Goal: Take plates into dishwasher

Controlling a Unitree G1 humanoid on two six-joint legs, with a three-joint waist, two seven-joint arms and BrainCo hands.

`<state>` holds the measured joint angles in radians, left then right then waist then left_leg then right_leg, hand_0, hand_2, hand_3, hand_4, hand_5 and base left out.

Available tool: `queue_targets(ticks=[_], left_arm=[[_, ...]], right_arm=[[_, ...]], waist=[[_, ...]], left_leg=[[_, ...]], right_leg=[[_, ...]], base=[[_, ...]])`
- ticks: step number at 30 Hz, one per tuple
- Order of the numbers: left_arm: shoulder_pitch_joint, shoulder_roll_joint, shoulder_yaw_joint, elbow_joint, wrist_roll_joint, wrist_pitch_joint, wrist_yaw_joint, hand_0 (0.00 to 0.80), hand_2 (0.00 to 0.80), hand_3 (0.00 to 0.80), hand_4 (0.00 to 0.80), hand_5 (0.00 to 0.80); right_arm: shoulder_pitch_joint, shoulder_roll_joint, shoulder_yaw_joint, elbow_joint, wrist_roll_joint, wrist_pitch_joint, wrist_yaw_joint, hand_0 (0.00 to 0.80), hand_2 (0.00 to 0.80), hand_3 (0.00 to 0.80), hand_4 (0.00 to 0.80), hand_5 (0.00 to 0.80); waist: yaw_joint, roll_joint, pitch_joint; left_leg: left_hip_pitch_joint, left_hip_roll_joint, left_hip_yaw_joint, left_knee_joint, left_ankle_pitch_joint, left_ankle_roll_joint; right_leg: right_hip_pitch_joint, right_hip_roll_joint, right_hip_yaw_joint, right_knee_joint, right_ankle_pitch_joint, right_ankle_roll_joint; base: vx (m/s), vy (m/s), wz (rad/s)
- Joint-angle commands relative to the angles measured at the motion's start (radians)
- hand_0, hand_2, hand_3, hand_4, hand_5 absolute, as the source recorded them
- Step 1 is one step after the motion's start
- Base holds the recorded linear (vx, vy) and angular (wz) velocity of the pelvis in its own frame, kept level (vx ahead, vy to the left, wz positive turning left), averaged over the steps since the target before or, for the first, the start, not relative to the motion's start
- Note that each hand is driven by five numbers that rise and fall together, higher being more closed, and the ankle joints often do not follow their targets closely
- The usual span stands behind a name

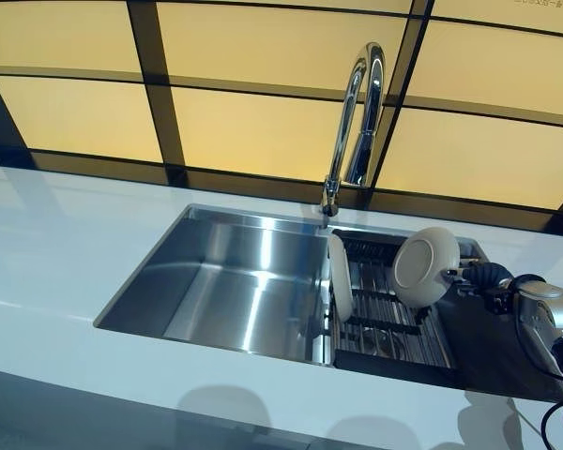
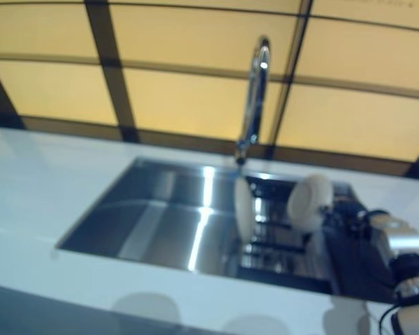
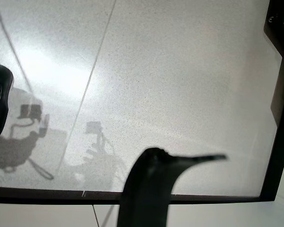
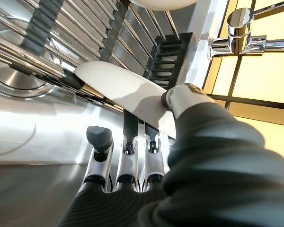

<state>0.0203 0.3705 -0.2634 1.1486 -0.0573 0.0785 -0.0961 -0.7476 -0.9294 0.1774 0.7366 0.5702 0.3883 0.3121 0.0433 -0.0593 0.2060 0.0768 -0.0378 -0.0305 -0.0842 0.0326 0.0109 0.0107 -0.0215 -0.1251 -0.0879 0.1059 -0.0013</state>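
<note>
A white plate (image 1: 426, 267) is pinched at its rim by the right hand (image 1: 488, 276), thumb (image 4: 187, 97) on one face and fingers (image 4: 132, 158) on the other, as seen in the right wrist view. The plate is held tilted above the dish rack (image 1: 389, 314), at about 3 o'clock in the head view. A second plate (image 1: 339, 277) is stood on edge in the rack's left end, just beside the divider to the steel sink basin (image 1: 235, 281). The two plates are kept apart. A chrome faucet (image 1: 355, 122) is seen at 12 o'clock behind the sink. White countertop (image 1: 56, 253) is seen at 9 o'clock. The left hand is open; mostly floor is shown in its wrist view.
</note>
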Motion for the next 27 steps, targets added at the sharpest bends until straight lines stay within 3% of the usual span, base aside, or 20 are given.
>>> queue_targets(ticks=[1, 14, 27], left_arm=[[-0.034, 0.012, -0.066, 0.03, -0.011, -0.001, 0.008, 0.0, 0.0, 0.0, 0.0, 0.0], [-0.034, 0.008, -0.062, 0.047, -0.004, -0.008, 0.003, 0.0, 0.0, 0.0, 0.0, 0.0], [-0.04, 0.001, -0.062, 0.069, -0.003, -0.007, 0.003, 0.0, 0.0, 0.0, 0.0, 0.0]], right_arm=[[-0.104, -0.015, 0.034, 0.012, 0.065, -0.073, -0.048, 0.8, 0.8, 0.8, 0.8, 0.8], [-0.114, -0.007, -0.006, -0.091, 0.234, -0.123, -0.163, 0.8, 0.8, 0.8, 0.8, 0.8], [-0.165, -0.018, -0.008, -0.136, 0.332, -0.119, -0.226, 0.8, 0.8, 0.8, 0.8, 0.8]], waist=[[0.036, -0.012, -0.018], [0.024, -0.021, -0.039], [0.017, -0.035, -0.067]], left_leg=[[-0.008, 0.012, 0.02, -0.001, -0.046, -0.008], [0.005, 0.013, 0.029, 0.0, -0.053, -0.008], [0.019, 0.009, 0.034, 0.003, -0.061, -0.003]], right_leg=[[0.03, -0.042, 0.003, 0.012, -0.047, 0.095], [0.04, -0.038, 0.012, 0.011, -0.049, 0.095], [0.05, -0.033, 0.028, 0.011, -0.046, 0.097]], base=[[0.0, 0.0, 0.0], [0.0, 0.0, 0.0], [0.004, 0.015, -0.02]])
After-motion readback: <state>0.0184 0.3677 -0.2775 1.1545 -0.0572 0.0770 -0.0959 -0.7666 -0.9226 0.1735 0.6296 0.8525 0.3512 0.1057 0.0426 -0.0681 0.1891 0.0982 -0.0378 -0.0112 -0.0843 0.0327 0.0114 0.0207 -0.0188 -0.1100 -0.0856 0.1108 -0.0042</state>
